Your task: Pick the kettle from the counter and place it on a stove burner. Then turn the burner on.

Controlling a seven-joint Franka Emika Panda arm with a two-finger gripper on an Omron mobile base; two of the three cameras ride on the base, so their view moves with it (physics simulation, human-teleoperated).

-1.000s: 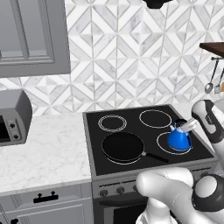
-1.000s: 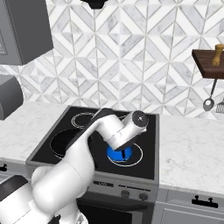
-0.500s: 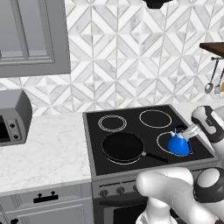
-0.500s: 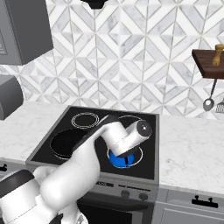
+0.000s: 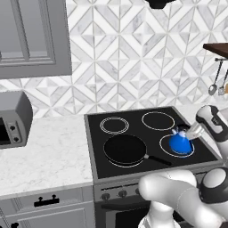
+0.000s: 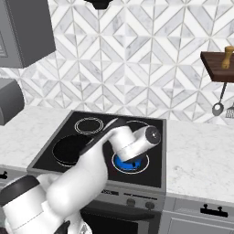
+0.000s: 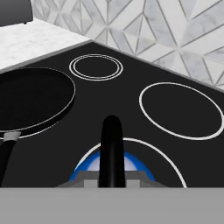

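The small blue kettle (image 5: 180, 144) stands inside the large white ring of the front right stove burner (image 5: 165, 148) on the black cooktop. My gripper (image 5: 188, 134) comes in from the right and is shut on the kettle's black arched handle (image 7: 111, 146). In the hand view the kettle's blue body (image 7: 133, 163) shows low between the fingers, within the burner ring (image 7: 173, 161). I cannot tell whether its base touches the glass. From the right base view my arm covers most of the kettle (image 6: 122, 162). The white marble counter (image 5: 44, 151) lies left of the stove.
A black frying pan (image 5: 124, 149) sits on the front left burner, its handle pointing toward the kettle. Behind are a double-ringed circle (image 5: 114, 125) and a second large ring (image 5: 157, 120). Knobs (image 5: 105, 196) line the stove front. A grey appliance (image 5: 13, 118) stands at far left.
My arm has come down a little with the kettle in its grip, bringing the kettle lower over the front right burner. The pan has not moved.
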